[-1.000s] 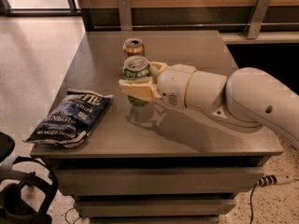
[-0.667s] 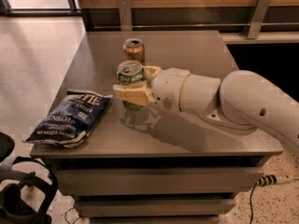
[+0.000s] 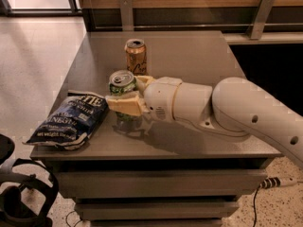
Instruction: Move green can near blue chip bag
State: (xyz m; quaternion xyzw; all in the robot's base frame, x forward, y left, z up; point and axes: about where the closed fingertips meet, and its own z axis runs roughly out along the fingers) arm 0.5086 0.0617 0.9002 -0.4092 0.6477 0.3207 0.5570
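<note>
The green can (image 3: 122, 82), green and white with a silver top, is upright and held in my gripper (image 3: 125, 94), whose pale fingers (image 3: 124, 104) are shut around its body. The can hangs slightly above the grey table (image 3: 189, 56), its shadow below it. The blue chip bag (image 3: 70, 118) lies flat at the table's front left corner, just left of the can, a small gap apart. My white arm reaches in from the right.
An orange-gold can (image 3: 136, 56) stands upright behind the green can, mid-table. A dark wall panel with metal brackets (image 3: 126, 12) runs behind the table. A dark object (image 3: 19, 197) sits on the floor at the lower left.
My gripper has carried the green can leftward and toward the front, away from the orange-gold can and closer to the blue chip bag.
</note>
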